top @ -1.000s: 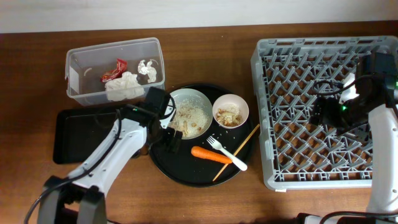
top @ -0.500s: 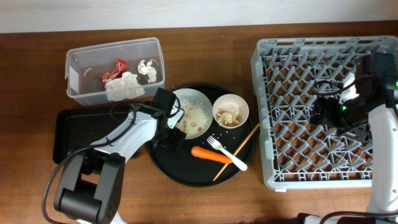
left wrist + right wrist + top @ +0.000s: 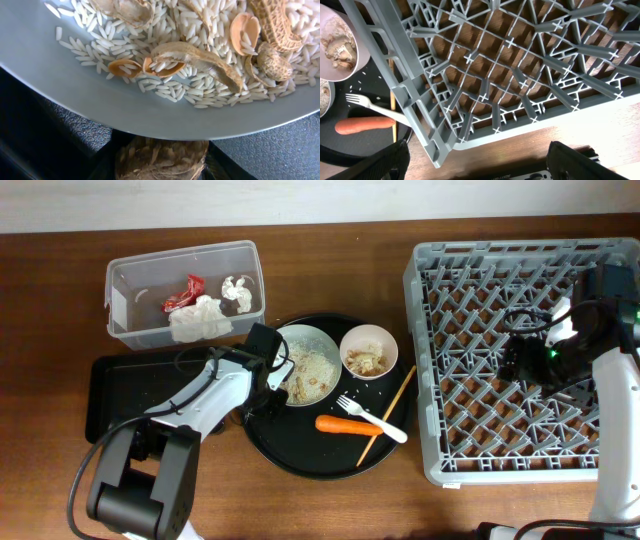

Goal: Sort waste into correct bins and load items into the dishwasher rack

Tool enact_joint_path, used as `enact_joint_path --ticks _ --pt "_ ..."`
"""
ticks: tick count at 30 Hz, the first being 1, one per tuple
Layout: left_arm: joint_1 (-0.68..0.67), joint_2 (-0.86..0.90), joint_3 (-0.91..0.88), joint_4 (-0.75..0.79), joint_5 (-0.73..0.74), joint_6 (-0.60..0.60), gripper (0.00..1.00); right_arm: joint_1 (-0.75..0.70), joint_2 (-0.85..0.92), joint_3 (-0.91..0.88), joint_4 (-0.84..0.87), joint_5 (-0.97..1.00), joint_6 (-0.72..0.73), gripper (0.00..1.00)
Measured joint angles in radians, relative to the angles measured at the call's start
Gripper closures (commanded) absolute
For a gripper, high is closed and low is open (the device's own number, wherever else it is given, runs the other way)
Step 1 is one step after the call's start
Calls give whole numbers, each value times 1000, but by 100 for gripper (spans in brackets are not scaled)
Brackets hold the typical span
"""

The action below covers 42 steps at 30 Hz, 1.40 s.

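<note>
My left gripper [image 3: 272,383] sits at the left rim of the wide white plate-bowl [image 3: 310,360] on the round black tray [image 3: 300,452]. In the left wrist view its fingers press both sides of a small brown food lump [image 3: 162,159] just under the plate-bowl's rim [image 3: 75,85], which holds rice-like crumbs [image 3: 165,90] and peanut shells. An orange carrot piece [image 3: 343,425], a white fork [image 3: 372,418], a thin wooden stick [image 3: 387,414] and a smaller white bowl [image 3: 368,352] share the tray. My right gripper [image 3: 485,167] hangs open and empty over the dishwasher rack [image 3: 500,290].
The clear tub [image 3: 120,305] at the back left holds white napkins [image 3: 198,318] and a red foil wrapper [image 3: 184,292]. The shallow black rectangular tray [image 3: 130,395] lies in front of it, partly under my left arm. The rack's near wall [image 3: 415,115] stands beside the round tray.
My left gripper's jaws have closed in on the brown lump. The small bowl, fork, carrot and stick have shifted slightly on the round tray. The right arm has not moved.
</note>
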Motion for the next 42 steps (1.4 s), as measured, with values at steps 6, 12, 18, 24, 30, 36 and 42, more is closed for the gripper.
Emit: enact_joint_path --ticks 6,12,18,24,30,36,42 --pt "-1 -8 19 -92 23 0 75 0 0 0 0 0 -1 8" --pt "-1 -182 60 -121 -27 0 91 0 0 0 0 0 -1 8" --pt "133 -211 263 -2 -116 0 96 0 0 0 -1 0 0 8" --pt "364 -214 274 -156 -129 -51 99 0 0 0 0 0 0 8" --pt "644 -216 161 -181 -133 -213 99 0 0 0 0 0 0 8" --pt "820 -204 34 6 -136 -291 70 0 0 0 -3 0 0 8" --pt "826 -148 31 19 -136 -301 14 0 0 0 -3 0 -1 8"
